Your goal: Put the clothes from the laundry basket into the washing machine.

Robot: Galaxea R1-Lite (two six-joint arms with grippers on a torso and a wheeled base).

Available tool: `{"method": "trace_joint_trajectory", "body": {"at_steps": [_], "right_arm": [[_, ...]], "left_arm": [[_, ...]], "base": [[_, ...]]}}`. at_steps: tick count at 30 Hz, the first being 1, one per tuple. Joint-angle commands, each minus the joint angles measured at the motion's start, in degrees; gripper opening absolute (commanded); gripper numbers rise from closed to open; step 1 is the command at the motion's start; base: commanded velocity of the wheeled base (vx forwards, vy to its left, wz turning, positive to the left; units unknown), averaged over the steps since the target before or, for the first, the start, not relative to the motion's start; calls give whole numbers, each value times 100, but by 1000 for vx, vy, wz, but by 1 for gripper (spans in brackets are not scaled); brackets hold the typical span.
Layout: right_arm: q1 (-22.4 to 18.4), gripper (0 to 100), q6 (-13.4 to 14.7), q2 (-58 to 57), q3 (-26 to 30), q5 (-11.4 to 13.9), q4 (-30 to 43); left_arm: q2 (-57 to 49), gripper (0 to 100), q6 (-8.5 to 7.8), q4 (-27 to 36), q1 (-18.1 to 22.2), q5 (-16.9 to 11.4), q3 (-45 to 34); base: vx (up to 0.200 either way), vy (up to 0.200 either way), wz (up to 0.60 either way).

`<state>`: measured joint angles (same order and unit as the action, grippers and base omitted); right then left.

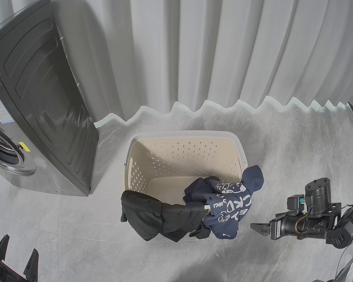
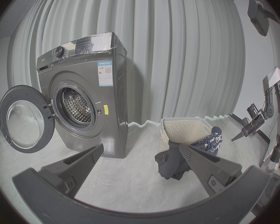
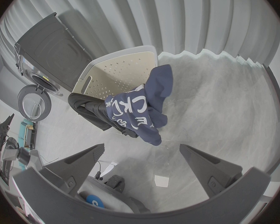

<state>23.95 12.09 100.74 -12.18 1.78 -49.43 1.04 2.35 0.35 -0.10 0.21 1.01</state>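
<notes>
Basket (image 1: 184,134) holds navy top (image 1: 231,208), black garment (image 1: 153,216); left end effector (image 1: 18,250), right end effector (image 3: 141,147) gape.

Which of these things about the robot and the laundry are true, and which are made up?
1. The door of the washing machine is open. True.
2. The right gripper holds the blue garment. False: that gripper is open and empty, and the garment hangs over the rim of the laundry basket.
3. The left gripper is open and empty. True.
4. The black garment is inside the drum. False: it drapes over the basket's rim, next to the blue garment.
</notes>
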Motion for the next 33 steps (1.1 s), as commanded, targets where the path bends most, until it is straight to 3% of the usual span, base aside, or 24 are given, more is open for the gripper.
{"method": "trace_joint_trajectory", "body": {"at_steps": [1, 8, 21, 28, 29, 33], "right_arm": [[162, 100, 56, 833, -276, -11, -330], [206, 100, 65, 1782, -584, -29, -1244], [347, 100, 206, 2107, -1199, -37, -1279], [338, 100, 329, 2283, -1568, -222, -1288], [347, 0, 346, 2283, -1603, -222, -1288], [338, 0, 355, 2309, -1656, -213, -1297]], "left_arm": [[-60, 100, 2, 0, 1, -3, -84], [-60, 100, -7, 0, 1, -3, -84], [-60, 100, -7, 0, -8, -3, -84], [-60, 100, -7, 0, -8, -3, -84], [-60, 100, -7, 0, -8, 6, -84], [-60, 100, -7, 0, -8, 6, -84]], "base": [[0, 0, 0], [0, 0, 0], [0, 0, 0], [0, 0, 0], [0, 0, 0], [0, 0, 0]]}}
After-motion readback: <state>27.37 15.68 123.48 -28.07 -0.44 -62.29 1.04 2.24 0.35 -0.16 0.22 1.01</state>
